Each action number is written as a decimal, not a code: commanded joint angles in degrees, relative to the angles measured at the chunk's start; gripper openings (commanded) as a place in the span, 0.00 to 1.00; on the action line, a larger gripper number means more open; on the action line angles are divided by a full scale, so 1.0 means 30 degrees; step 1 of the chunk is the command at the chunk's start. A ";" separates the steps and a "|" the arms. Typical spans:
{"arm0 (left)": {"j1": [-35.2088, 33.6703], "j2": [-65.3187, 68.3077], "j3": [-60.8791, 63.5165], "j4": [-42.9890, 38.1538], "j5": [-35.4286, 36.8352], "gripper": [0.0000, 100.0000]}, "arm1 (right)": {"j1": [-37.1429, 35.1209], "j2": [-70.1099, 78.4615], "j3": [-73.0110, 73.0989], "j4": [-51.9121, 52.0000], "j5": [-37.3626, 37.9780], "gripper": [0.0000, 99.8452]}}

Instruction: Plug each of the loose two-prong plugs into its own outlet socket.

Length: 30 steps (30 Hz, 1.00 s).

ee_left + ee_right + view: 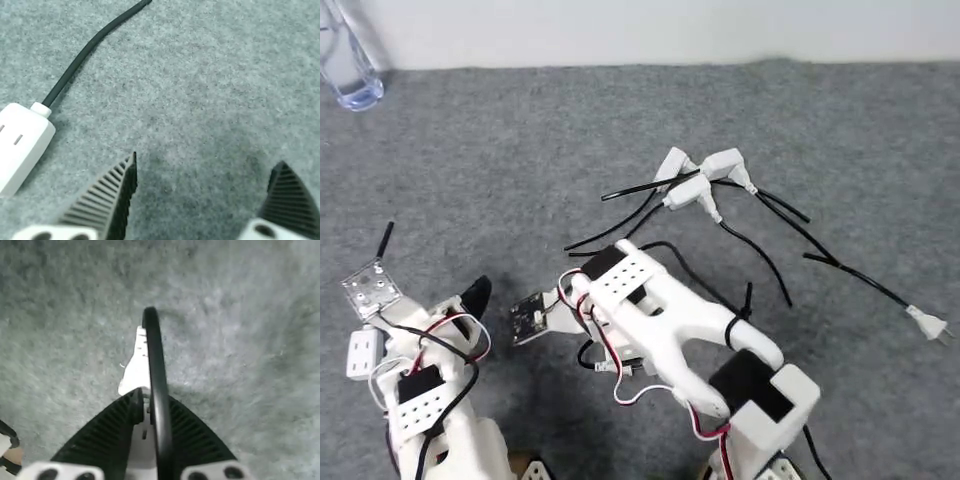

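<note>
A: What have the right fingers (110, 435) got?

B: They're closed on a white plug (136, 367), one ribbed pad on each side. The plug sticks out past the tips toward the middle of the frame, and its black cord (154, 370) bends over the far end and runs back between the pads along the plug.

A: Is the plug on the desk?

B: It hangs over the grey-covered desk (250, 315); whether its tip touches I can't tell.

A: And the left fingers (112, 200)?

B: Spread wide, with nothing in them. One sits lower left of centre, the other at the lower right, bare grey cover between.

A: Anything near them?

B: A white outlet block (20, 145) lies at the left edge, just beside the nearer finger but not touching it, two slots showing. Its black lead (85, 50) runs off to the top centre.

A: Further out, from above?

B: The outlet block (360, 355) is at the lower left edge beside the left arm (425, 400). The right arm (670, 330) crosses the lower centre. Above it, in the upper centre, three white pieces (700, 180) lie bunched close together, black cords fanning out. One long cord (860, 283) trails to the lower right and ends in a loose two-prong plug (930, 325), lying well apart from the rest. A clear container (350, 70) stands at the upper left corner.
</note>
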<state>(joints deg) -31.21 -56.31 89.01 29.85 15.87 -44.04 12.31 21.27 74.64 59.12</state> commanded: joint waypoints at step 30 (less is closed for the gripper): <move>-0.0059 -0.0264 -0.0103 -0.0440 -0.0176 0.39 | 0.6491 -0.7956 0.4806 0.1949 0.2930 0.01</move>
<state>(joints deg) -31.12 -56.31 89.01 29.85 15.87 -26.81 -6.59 34.90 81.23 65.63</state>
